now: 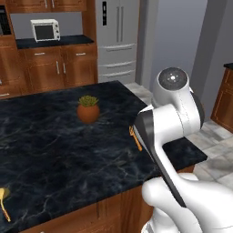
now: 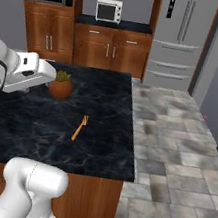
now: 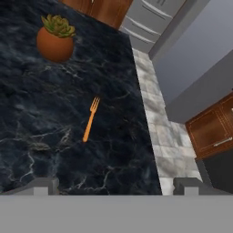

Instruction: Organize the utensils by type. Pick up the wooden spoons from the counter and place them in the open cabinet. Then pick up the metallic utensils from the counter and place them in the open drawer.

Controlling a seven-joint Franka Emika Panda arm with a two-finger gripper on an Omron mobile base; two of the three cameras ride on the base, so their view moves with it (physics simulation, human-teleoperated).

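Fork (image 3: 91, 119) slim, orange, flat on black marble counter (image 3: 41, 113).

White Franka arm folded high above the counter's near edge, elbow bent, wrist tilted forward and down, gripper (image 3: 116, 185) hanging clear of the surface, jaws spread wide, nothing between its dark fingertips (image 3: 43, 185)
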